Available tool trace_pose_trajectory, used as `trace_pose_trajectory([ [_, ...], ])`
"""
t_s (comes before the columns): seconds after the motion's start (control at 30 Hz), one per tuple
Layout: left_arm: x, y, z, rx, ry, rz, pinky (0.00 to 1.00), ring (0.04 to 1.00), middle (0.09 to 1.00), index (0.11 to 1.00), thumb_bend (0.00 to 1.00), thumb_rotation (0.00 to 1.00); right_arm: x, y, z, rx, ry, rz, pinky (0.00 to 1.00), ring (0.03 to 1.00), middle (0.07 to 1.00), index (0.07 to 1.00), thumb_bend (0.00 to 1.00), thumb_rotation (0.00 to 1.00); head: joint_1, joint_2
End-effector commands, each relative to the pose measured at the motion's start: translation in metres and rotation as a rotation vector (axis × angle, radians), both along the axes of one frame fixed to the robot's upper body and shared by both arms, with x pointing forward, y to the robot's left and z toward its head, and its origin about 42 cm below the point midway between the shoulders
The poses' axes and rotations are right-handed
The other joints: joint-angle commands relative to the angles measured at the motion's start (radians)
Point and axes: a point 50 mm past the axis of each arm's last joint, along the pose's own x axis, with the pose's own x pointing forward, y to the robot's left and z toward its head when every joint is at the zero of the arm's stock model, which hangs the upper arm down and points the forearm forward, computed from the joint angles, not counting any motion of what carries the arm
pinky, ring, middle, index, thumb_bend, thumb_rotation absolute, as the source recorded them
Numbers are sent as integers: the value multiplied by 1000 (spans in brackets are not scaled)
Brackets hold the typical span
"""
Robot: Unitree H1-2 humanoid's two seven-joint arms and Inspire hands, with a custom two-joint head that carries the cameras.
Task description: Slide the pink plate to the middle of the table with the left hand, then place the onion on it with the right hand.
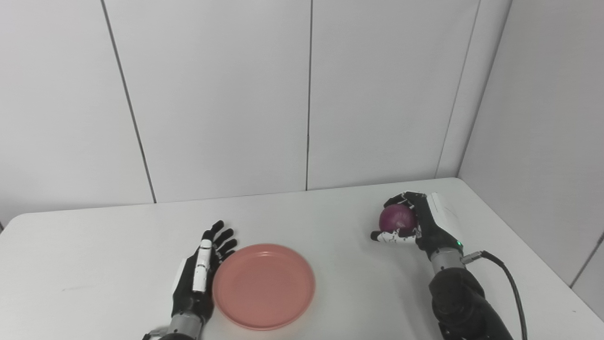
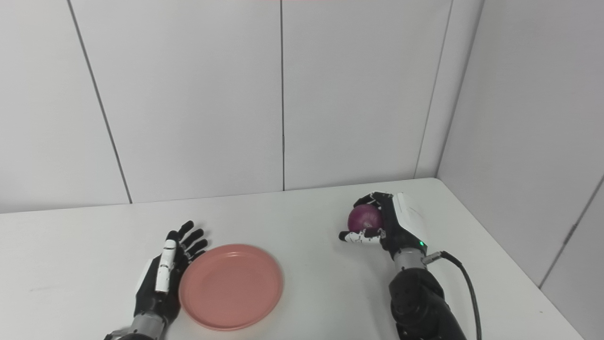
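While the pink plate (image 1: 263, 285) lies flat and right side up toward the near edge of the white table (image 1: 330, 208), left of centre, I log one plate and one onion (image 1: 397, 218) in view. The plate is round, so I can give it no long axis; its hollow faces up and holds nothing. My left hand (image 1: 200, 274) stands on edge just beside the plate's left rim, fingers (image 1: 222, 238) straight, spread a little and pointing away from me, gripping nothing; I cannot tell whether the palm touches the rim. My right hand (image 1: 420, 224) is well to the right of the plate, fingers curled around the onion. The onion is dark purple and near round; I cannot make out which way its stem end points.
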Motion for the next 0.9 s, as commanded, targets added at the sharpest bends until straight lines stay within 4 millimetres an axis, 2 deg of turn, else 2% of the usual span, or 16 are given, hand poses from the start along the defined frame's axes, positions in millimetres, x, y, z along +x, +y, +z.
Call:
trace_pose_trajectory([
  [0.0,-4,-3,-9,9,53,-6,855,868,890,892,503,1000,3,7,22,-7,-101,65,344,394,471,545,514,0,17,5],
  [0.23,-3,-7,-6,14,49,2,846,867,889,897,500,1000,-1,23,13,14,-131,161,308,378,462,550,512,0,56,15],
  [0.5,-2,-8,-5,18,43,4,840,858,879,895,499,1000,-5,46,5,44,-132,240,364,402,478,543,514,0,62,24],
  [0.87,-1,-9,-4,32,41,9,831,857,878,892,495,1000,-6,83,4,45,-129,327,354,394,480,545,513,0,57,25],
])
